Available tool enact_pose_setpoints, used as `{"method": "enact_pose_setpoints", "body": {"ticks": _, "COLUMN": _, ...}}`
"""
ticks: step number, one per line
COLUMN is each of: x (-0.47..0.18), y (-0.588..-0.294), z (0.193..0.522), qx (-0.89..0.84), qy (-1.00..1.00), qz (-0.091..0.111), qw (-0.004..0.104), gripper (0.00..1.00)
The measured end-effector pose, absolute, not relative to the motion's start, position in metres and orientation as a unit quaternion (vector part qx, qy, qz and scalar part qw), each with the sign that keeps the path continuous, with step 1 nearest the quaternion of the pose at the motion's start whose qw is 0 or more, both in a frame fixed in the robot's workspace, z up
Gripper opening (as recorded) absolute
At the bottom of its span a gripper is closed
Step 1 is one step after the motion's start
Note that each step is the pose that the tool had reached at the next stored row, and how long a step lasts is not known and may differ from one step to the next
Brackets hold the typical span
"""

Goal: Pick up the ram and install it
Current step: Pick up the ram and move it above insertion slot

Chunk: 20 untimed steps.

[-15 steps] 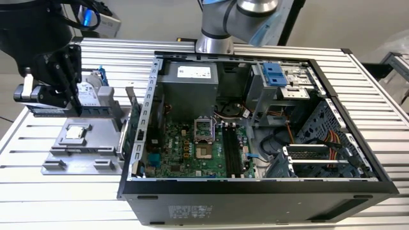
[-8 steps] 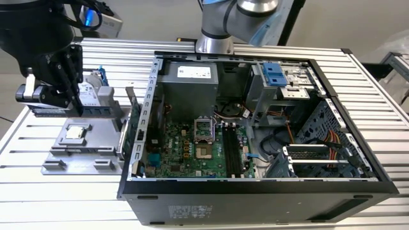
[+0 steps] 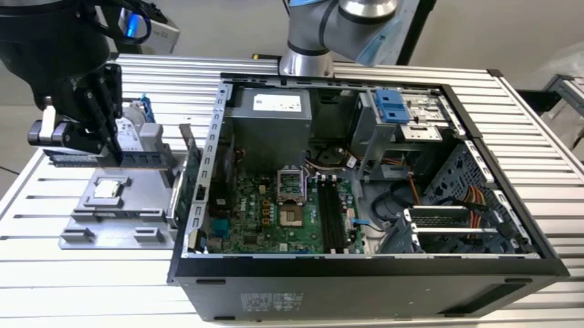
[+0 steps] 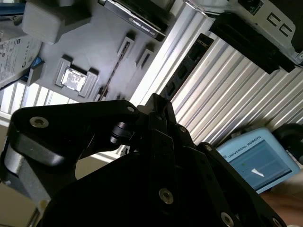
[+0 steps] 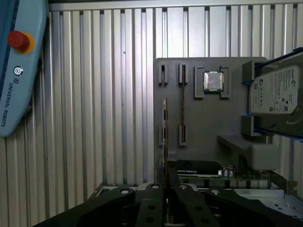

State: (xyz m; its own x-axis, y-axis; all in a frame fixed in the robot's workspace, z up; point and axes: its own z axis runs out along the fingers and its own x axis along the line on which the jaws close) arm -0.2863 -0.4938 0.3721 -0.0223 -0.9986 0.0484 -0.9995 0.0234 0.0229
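My black gripper hangs at the exterior view's left, shut on the ram. The ram is a long thin nearly black stick with dark chips, held level a little above the grey holder tray. In the first wrist view the ram shows edge-on as a thin line running out from the gripper, nearly in line with the tray's left pair of narrow slots. In the second wrist view the ram juts from the gripper over the ribbed table.
The tray also carries a square silver processor and a hard drive in a blue frame. An open computer case fills the table's middle, with the motherboard's long memory slots. A blue teach pendant lies on the table.
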Motion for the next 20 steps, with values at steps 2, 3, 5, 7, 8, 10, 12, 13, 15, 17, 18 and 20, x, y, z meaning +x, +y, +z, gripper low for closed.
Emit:
{"method": "enact_pose_setpoints", "body": {"ticks": 2, "x": -0.2855, "y": -0.4938, "z": 0.3721, "qx": 0.699, "qy": -0.715, "qz": 0.009, "qw": 0.025, "gripper": 0.0}}
{"method": "enact_pose_setpoints", "body": {"ticks": 3, "x": -0.2851, "y": -0.4938, "z": 0.3721, "qx": 0.699, "qy": -0.715, "qz": 0.009, "qw": 0.025, "gripper": 0.0}}
{"method": "enact_pose_setpoints", "body": {"ticks": 5, "x": -0.2844, "y": -0.4938, "z": 0.3721, "qx": 0.699, "qy": -0.715, "qz": 0.009, "qw": 0.025, "gripper": 0.0}}
{"method": "enact_pose_setpoints", "body": {"ticks": 7, "x": -0.2836, "y": -0.4938, "z": 0.3721, "qx": 0.699, "qy": -0.715, "qz": 0.009, "qw": 0.025, "gripper": 0.0}}
{"method": "enact_pose_setpoints", "body": {"ticks": 8, "x": -0.2833, "y": -0.4938, "z": 0.3721, "qx": 0.699, "qy": -0.715, "qz": 0.009, "qw": 0.025, "gripper": 0.0}}
{"method": "enact_pose_setpoints", "body": {"ticks": 10, "x": -0.2825, "y": -0.4938, "z": 0.3721, "qx": 0.699, "qy": -0.715, "qz": 0.009, "qw": 0.025, "gripper": 0.0}}
{"method": "enact_pose_setpoints", "body": {"ticks": 12, "x": -0.2818, "y": -0.4938, "z": 0.3721, "qx": 0.699, "qy": -0.715, "qz": 0.009, "qw": 0.025, "gripper": 0.0}}
{"method": "enact_pose_setpoints", "body": {"ticks": 13, "x": -0.2815, "y": -0.4938, "z": 0.3721, "qx": 0.699, "qy": -0.715, "qz": 0.009, "qw": 0.025, "gripper": 0.0}}
{"method": "enact_pose_setpoints", "body": {"ticks": 15, "x": -0.2808, "y": -0.4938, "z": 0.3721, "qx": 0.699, "qy": -0.715, "qz": 0.009, "qw": 0.025, "gripper": 0.0}}
{"method": "enact_pose_setpoints", "body": {"ticks": 17, "x": -0.2801, "y": -0.4938, "z": 0.3721, "qx": 0.699, "qy": -0.715, "qz": 0.009, "qw": 0.025, "gripper": 0.0}}
{"method": "enact_pose_setpoints", "body": {"ticks": 18, "x": -0.2798, "y": -0.4938, "z": 0.3721, "qx": 0.699, "qy": -0.715, "qz": 0.009, "qw": 0.025, "gripper": 0.0}}
{"method": "enact_pose_setpoints", "body": {"ticks": 20, "x": -0.2791, "y": -0.4937, "z": 0.3721, "qx": 0.699, "qy": -0.715, "qz": 0.009, "qw": 0.025, "gripper": 0.0}}
